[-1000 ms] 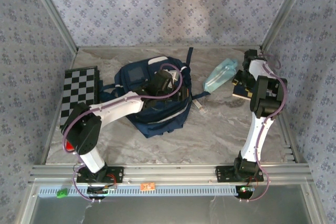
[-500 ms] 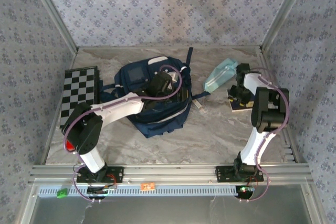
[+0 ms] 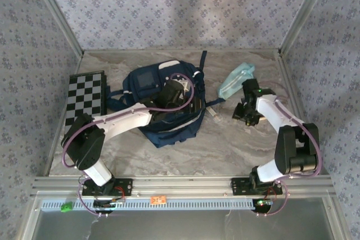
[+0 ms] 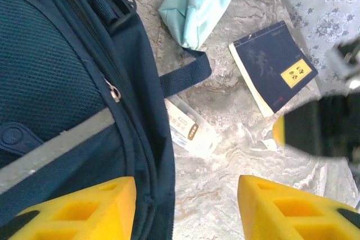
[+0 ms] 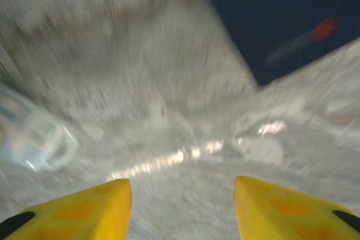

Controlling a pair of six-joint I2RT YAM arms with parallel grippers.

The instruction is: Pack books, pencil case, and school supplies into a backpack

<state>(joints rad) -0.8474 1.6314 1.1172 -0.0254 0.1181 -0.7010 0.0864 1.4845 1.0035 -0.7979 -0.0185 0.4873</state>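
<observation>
Checkered board (image 3: 85,98) far left isn't cargo, skip it. Left claw (image 4: 184,186) hangs over the backpack (image 3: 169,130) rim, jaws apart, nothing pinched. I'd use it to hold the mouth wide before anything comes in. Right of the bag on the desk (image 3: 225,144): school supplies (image 4: 190,130) just beside the rim, a loose strap (image 4: 185,74) above them, pencil case (image 4: 199,4) further back, navy book (image 4: 270,63) lying flat near the right claw (image 5: 181,186). That claw is apart and empty, its wrist view smeared. Probably a book pick next. It's thin and flat, so go in low on one edge, tip it up, close firmly, and stay clear of the strap.
</observation>
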